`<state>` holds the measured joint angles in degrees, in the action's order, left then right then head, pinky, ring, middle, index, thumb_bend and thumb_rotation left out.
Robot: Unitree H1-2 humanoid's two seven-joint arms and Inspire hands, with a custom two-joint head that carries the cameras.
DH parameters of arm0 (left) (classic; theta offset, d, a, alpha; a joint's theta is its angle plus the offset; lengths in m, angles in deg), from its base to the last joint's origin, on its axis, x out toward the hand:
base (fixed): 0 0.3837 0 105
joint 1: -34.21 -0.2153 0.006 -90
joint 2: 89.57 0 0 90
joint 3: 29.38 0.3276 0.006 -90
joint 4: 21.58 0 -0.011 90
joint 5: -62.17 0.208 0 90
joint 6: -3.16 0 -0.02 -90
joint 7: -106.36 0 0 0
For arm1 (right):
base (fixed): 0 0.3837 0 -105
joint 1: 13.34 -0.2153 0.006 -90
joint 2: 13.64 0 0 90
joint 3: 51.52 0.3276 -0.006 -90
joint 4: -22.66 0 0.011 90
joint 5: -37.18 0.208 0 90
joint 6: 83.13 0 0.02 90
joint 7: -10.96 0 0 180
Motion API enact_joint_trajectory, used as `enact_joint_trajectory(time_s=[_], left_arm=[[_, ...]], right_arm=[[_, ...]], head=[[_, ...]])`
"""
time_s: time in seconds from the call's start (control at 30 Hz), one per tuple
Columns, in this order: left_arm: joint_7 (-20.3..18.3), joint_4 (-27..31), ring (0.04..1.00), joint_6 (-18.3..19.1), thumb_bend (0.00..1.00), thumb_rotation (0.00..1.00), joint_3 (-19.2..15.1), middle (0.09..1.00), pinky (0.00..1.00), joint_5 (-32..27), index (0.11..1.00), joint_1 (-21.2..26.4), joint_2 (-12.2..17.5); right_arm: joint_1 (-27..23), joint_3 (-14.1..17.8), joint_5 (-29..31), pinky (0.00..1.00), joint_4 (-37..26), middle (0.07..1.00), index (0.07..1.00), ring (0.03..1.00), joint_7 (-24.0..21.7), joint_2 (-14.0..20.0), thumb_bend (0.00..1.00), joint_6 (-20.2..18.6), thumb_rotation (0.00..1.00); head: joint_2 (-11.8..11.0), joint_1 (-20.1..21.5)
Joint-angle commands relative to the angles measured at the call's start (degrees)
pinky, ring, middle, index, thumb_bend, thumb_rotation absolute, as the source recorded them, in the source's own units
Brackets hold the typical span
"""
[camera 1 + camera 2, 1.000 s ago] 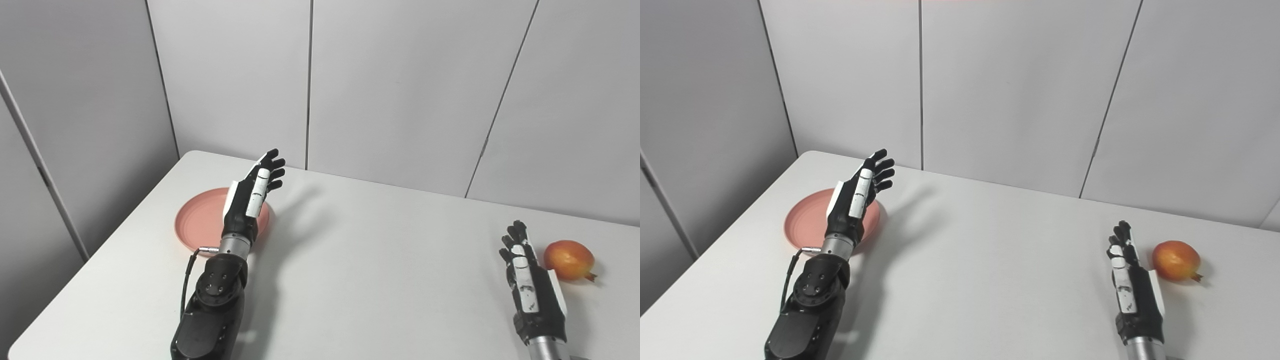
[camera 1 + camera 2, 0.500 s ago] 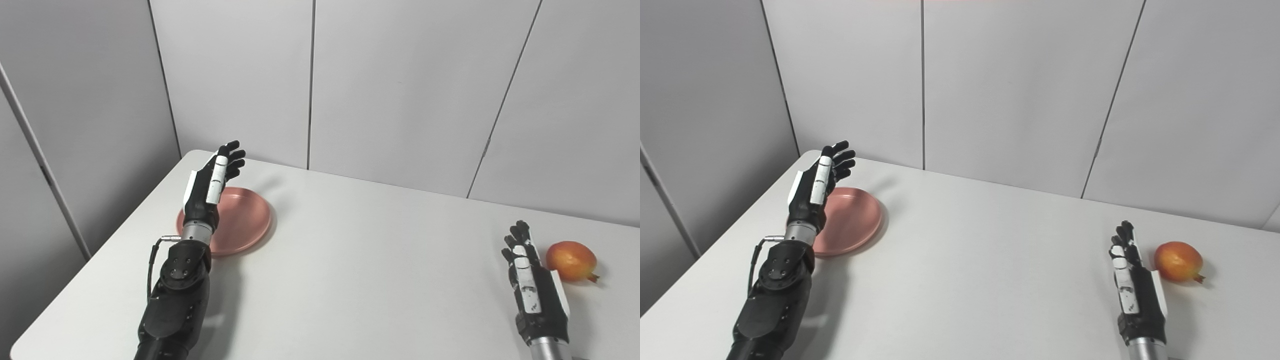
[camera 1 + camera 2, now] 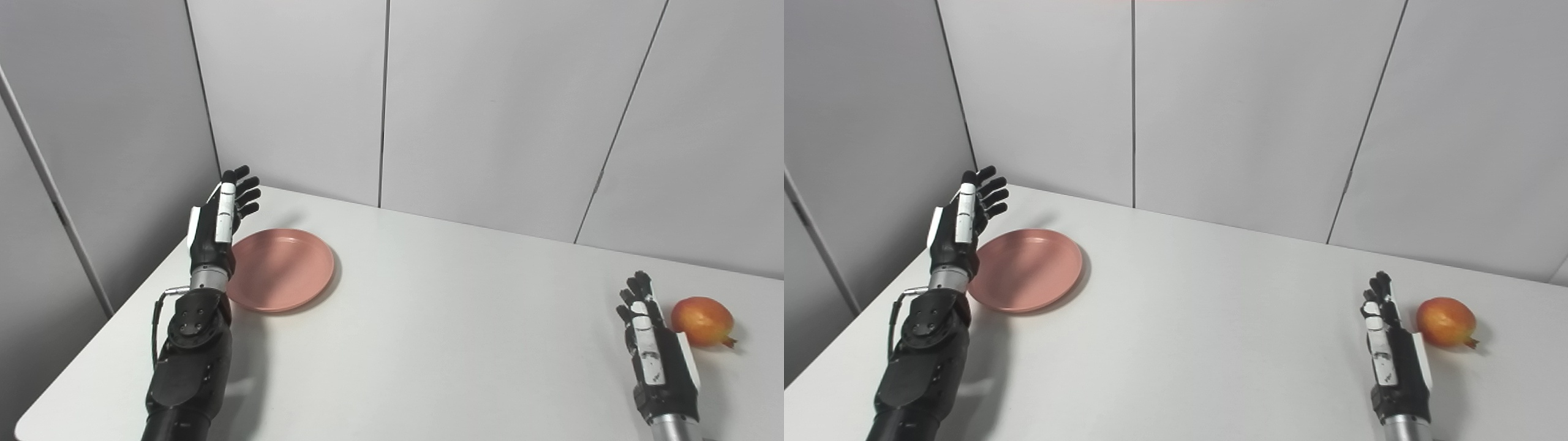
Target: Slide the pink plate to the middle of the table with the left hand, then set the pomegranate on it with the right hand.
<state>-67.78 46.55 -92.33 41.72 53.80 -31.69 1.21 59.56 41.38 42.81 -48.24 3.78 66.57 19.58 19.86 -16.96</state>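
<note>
A pink plate [image 3: 283,268] lies flat near the table's back left corner. My left hand [image 3: 217,223] is raised just left of the plate, fingers spread and pointing up, open and holding nothing; its wrist overlaps the plate's left rim in both views. A red-orange pomegranate [image 3: 702,321] rests on the table at the far right. My right hand [image 3: 650,349] stands open beside the pomegranate, on its left, fingers extended and apart from it.
The white table [image 3: 441,331] has its left edge clear to the left of my left forearm [image 3: 190,361]. Grey wall panels [image 3: 490,110] rise just behind the table's far edge.
My left hand has swung from over the plate's right side across to its left side. The plate and my right hand have stayed put. The camera shifted slightly.
</note>
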Motion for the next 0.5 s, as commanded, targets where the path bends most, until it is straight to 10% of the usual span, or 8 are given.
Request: enact_joint_trajectory(time_s=[0.0,0.47], left_arm=[[0.9,0.5,0.794,-1.7,0.71,1.00,-0.4,0.793,0.76,0.8,0.794,3.1,2.3],[1.0,-8.0,0.770,-7.0,0.78,1.00,-2.5,0.774,0.74,-0.5,0.773,3.6,5.5]], right_arm=[[0.8,0.0,0.5,1.00,1.5,1.000,1.000,0.997,-0.1,-0.6,0.40,2.0,0.91],[0.7,-0.2,0.5,1.00,1.5,1.000,1.000,0.996,-0.3,-0.7,0.40,1.6,0.92]], head=[[0.1,0.1],[0.1,0.4]])
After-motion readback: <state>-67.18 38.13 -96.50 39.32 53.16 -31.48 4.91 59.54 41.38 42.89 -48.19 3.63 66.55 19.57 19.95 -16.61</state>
